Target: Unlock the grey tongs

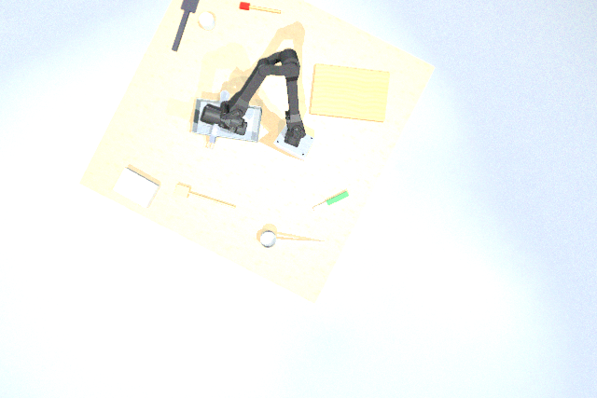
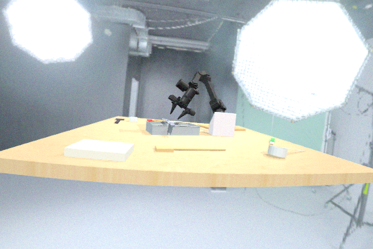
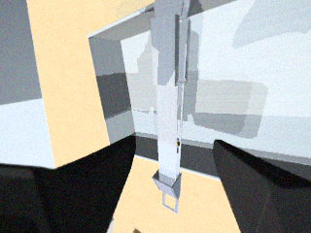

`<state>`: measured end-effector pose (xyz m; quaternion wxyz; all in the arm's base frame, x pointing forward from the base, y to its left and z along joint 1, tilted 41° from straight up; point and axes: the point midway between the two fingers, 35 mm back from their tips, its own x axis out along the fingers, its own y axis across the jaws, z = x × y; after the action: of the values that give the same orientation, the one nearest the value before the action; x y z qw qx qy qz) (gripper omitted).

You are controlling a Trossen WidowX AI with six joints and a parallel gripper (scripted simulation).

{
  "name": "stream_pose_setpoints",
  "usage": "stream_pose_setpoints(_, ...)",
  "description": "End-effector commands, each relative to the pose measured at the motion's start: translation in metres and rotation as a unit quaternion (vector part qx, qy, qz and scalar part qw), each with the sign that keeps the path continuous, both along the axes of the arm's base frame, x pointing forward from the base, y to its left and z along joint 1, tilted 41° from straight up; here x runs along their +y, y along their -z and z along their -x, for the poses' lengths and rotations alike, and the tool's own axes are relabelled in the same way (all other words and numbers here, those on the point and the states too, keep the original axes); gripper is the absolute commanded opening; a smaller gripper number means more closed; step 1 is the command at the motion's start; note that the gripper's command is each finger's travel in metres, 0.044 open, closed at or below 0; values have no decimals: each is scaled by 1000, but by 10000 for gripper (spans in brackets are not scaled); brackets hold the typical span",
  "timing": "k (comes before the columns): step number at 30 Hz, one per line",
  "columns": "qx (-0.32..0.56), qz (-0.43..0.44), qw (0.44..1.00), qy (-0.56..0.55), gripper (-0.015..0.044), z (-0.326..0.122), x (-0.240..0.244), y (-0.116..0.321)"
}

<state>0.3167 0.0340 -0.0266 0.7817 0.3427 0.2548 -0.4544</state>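
Across the worktop [image 1: 289,182] [image 2: 186,164] [image 3: 63,97] we go: the roasting tin [image 1: 250,138] [image 2: 180,130] [image 3: 114,131], then the pincer [image 1: 215,116] [image 2: 174,116] [image 3: 173,144], parted and empty above it. Tongs [image 1: 212,135] [image 2: 169,123] [image 3: 167,112] bridge the rims, probably light, springy, slippery; grip them mid-arm!

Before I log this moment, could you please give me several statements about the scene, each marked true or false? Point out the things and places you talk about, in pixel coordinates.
1. The grey metal tongs [image 1: 212,134] [image 2: 170,123] [image 3: 168,112] lie across the grey rectangular roasting tin [image 1: 258,125] [image 2: 183,130] [image 3: 113,99]. True.
2. The black end effector [image 2: 174,116] [image 3: 173,144] is clamped on the tongs. False: it is open above them.
3. The flat wooden board [image 1: 349,92] holds the tongs. False: they are on the tin.
4. The green-handled tool [image 1: 337,198] lies off the board. True.
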Motion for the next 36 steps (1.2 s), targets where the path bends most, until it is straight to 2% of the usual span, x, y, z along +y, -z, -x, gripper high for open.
stream_pose_setpoints(1,7,7,1000,0,260,-5,-2,3)
stream_pose_setpoints(36,7,6,1000,1,260,-29,-23,34)
